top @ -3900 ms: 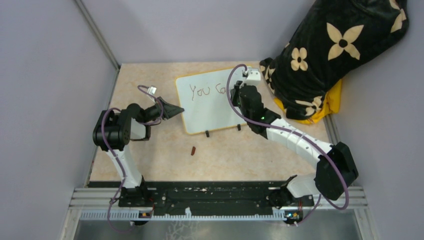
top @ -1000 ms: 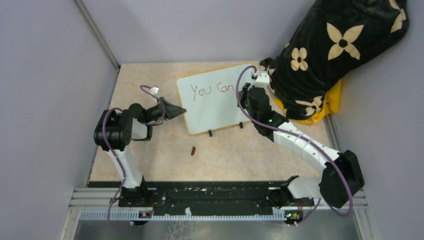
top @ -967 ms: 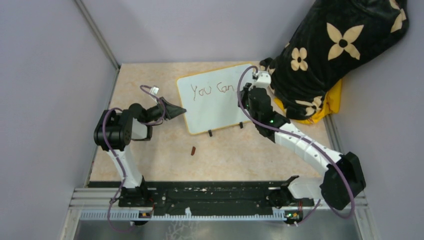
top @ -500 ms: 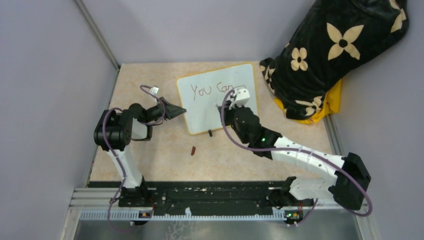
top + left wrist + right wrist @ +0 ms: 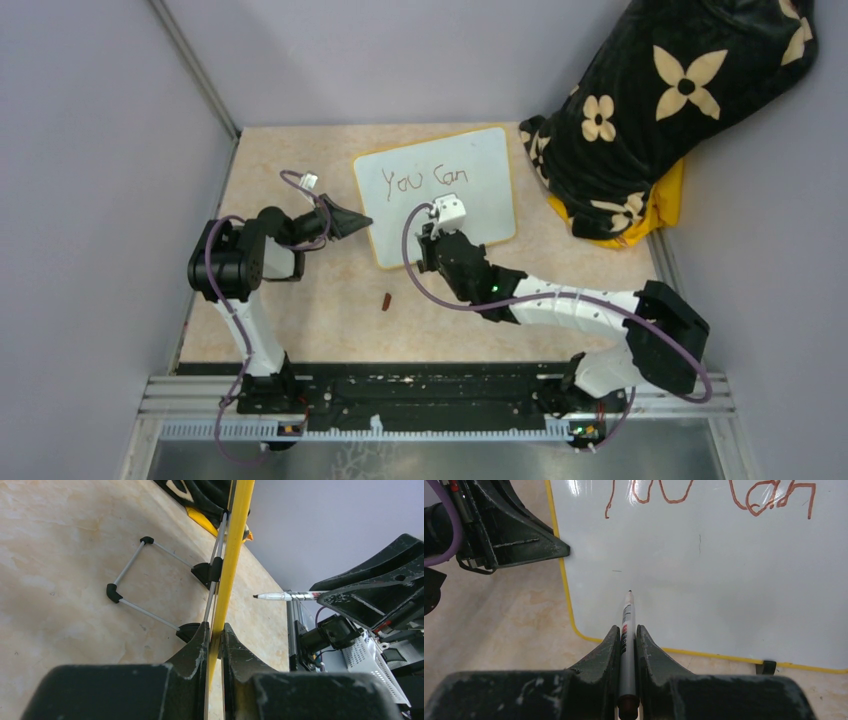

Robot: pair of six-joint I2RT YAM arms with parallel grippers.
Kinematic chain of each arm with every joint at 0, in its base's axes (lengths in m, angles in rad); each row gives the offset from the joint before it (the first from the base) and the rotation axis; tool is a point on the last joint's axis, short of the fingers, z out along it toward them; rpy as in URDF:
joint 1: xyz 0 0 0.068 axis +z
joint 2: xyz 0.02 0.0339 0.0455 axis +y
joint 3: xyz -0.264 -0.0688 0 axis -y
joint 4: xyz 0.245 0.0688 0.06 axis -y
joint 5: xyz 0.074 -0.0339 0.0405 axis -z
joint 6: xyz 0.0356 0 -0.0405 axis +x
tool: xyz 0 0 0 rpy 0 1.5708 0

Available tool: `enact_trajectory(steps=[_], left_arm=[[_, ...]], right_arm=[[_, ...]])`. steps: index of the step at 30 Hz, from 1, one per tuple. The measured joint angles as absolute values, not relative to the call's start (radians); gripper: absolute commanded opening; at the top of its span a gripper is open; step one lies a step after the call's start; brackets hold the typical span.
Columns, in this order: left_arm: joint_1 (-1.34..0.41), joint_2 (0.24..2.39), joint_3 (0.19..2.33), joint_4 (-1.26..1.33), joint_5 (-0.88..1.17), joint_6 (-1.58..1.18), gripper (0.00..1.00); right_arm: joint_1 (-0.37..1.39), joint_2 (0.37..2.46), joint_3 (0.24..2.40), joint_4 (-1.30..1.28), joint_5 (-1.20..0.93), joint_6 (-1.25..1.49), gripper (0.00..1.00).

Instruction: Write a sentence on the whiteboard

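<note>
The whiteboard lies tilted at the table's back middle, white with a thin yellow frame. The sentence reads "You Can" in reddish-brown on one line; it also shows in the right wrist view. My left gripper is shut on the board's left edge; in the left wrist view its jaws pinch the yellow frame. My right gripper is shut on a grey marker. The marker's tip hovers over the blank lower-left part of the board, below "You".
A black blanket with cream flowers on a yellow cloth fills the back right corner. A small dark red cap lies on the table in front of the board. The board's wire stand shows behind it. Walls close the left and back.
The word "Can" got finished. My right gripper then moved with the marker from the first line's right end down and left to the board's lower left. The left gripper and board stayed put.
</note>
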State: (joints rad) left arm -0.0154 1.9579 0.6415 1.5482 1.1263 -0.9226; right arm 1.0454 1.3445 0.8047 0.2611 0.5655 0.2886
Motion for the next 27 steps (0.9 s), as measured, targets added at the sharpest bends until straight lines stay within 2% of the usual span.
enact_trajectory(steps=[27], left_arm=[[-0.015, 1.958, 0.641, 1.548, 1.126, -0.923, 0.0]], right_arm=[[1.047, 1.496, 0.906, 0.313, 0.61, 0.287, 0.0]])
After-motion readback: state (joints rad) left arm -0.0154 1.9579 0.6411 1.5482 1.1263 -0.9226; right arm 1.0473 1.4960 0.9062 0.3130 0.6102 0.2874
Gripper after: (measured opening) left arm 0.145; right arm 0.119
